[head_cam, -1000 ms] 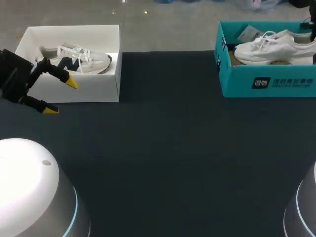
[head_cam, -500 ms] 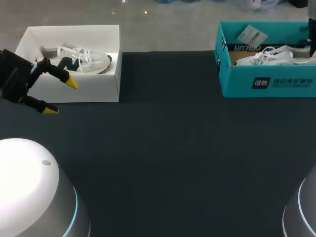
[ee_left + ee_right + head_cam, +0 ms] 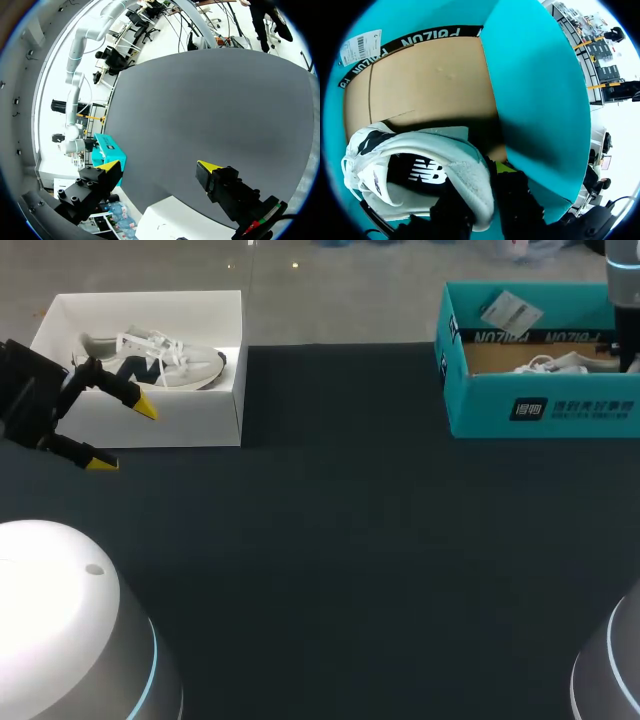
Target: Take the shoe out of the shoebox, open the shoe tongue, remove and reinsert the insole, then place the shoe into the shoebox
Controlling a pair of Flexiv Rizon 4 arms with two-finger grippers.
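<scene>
White sneaker (image 3: pixel 420 165) lay inside teal shoebox (image 3: pixel 540 405), table (image 3: pixel 350 540) 2 o'clock | right gripper (image 3: pixel 481 192) clamped on its heel | left gripper (image 3: pixel 122 435) wide open, empty, 10 o'clock beside white shoebox (image 3: pixel 150 425)

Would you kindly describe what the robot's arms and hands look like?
The left arm and right arm are glossy silver-white with blue light rings. The left hand is black and angular, its two fingers yellow-tipped; the right hand is black too.

black print on teal shoebox (image 3: pixel 480 412) front, barcode label (image 3: pixel 361 46) inside it; logo lettering inside shoe (image 3: pixel 462 162)
</scene>
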